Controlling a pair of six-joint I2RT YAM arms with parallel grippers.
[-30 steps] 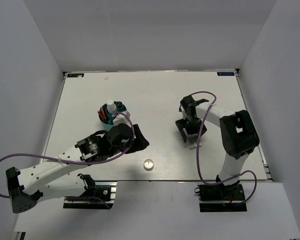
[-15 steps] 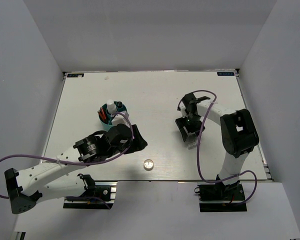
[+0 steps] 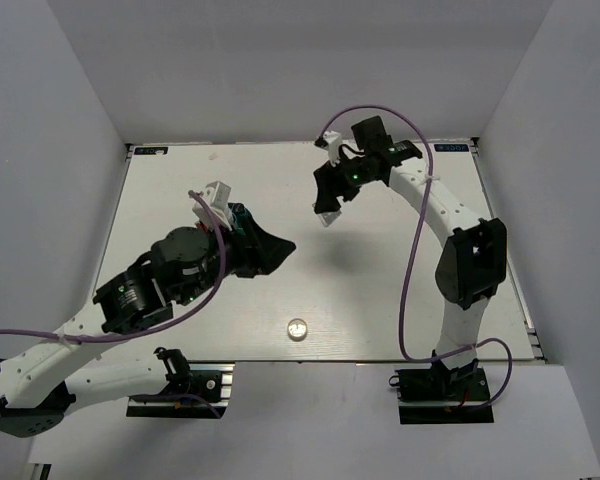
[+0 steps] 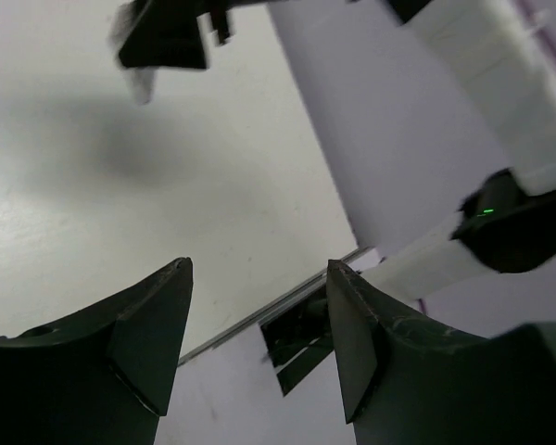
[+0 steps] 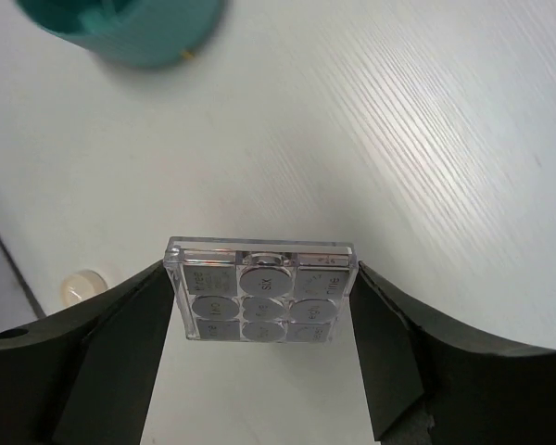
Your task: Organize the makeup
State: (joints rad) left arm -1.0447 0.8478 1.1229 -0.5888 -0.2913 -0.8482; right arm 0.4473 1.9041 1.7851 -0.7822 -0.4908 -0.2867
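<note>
White table, grey walls; right end effector pinches palette, left end effector spread.

Palette over table; jar near front edge.

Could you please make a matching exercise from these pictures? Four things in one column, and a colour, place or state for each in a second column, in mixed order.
Things:
1. palette
2. jar
3. holder
4. left gripper

Descriptions:
A. open, empty
B. teal
C. on the table, near its front edge
D. held in the right gripper

Pairs: 1-D, 2-C, 3-B, 4-A
</note>
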